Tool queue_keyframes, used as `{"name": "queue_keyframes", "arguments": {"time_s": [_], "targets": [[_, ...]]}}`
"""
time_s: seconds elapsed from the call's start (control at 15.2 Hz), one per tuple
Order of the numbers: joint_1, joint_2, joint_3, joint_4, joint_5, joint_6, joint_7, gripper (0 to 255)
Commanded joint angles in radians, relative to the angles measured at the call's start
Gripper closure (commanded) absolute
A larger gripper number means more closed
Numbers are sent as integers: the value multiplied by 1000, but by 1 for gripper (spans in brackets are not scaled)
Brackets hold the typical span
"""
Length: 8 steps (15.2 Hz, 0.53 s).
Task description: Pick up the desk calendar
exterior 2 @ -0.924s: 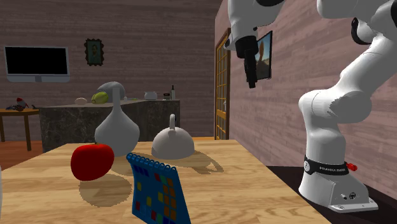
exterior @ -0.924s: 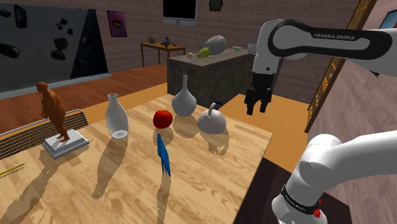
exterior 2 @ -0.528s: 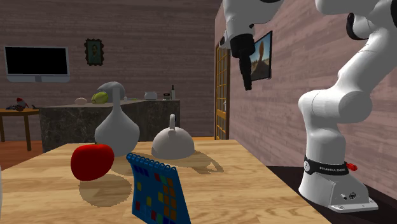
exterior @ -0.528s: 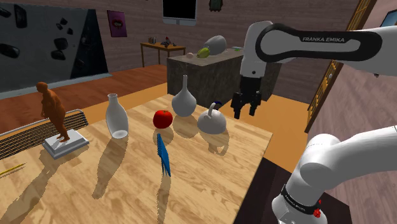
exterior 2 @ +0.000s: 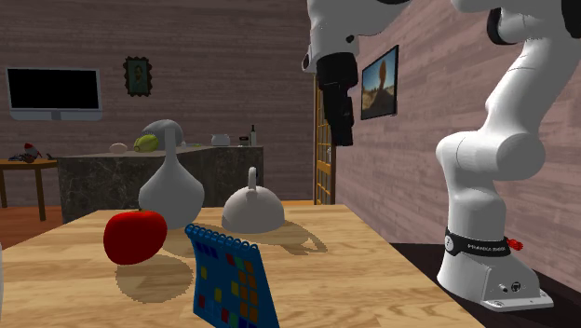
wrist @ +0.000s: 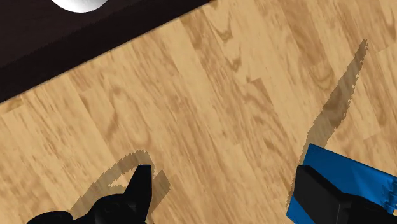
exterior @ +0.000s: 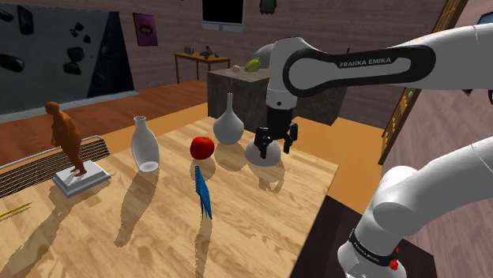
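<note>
Blue, spiral-bound along its top, the desk calendar [exterior: 203,189] [exterior 2: 231,289] is standing upright about mid-surface [exterior: 158,229], well in from every edge. It is just beside the red apple [exterior: 202,147] [exterior 2: 135,236] but not touching it.

- Your hand [exterior: 276,144] [exterior 2: 341,138] is hanging well above the wood with its fingers spread wide and nothing held. In the wrist view only bare grain is showing between them [wrist: 226,175].
- Change over the last second: the hand has been travelling inward from above the surface's stand-side edge and dropping somewhat. In the shoulder view it is now passing in front of the white domed vessel [exterior: 264,150] [exterior 2: 252,207].
- Meaning for the task: you are running the approach, and the grasp is not yet begun.
- A blue corner of the calendar [wrist: 343,181] is creeping in beside one finger in the wrist view. It is off to that side, not centred in the gap.
- Judgement: you are going to need more travel toward mid-surface, then a descent with the fingers straddling the thin panel.
- Watch-outs: the calendar is looking light and narrow-footed, so a nudge from one finger is likely to tip or skate it. The apple is crowding one side of the approach.
</note>
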Motion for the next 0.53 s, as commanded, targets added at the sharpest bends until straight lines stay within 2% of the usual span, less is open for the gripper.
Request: {"name": "queue_keyframes", "arguments": {"time_s": [0.0, 0.26, 0.46], "targets": [[0, 66, 52, 41, -3, 38, 72, 0], [-9, 209, 144, 125, -43, 109, 212, 0], [-17, 330, 206, 205, -99, 149, 326, 0]]}}
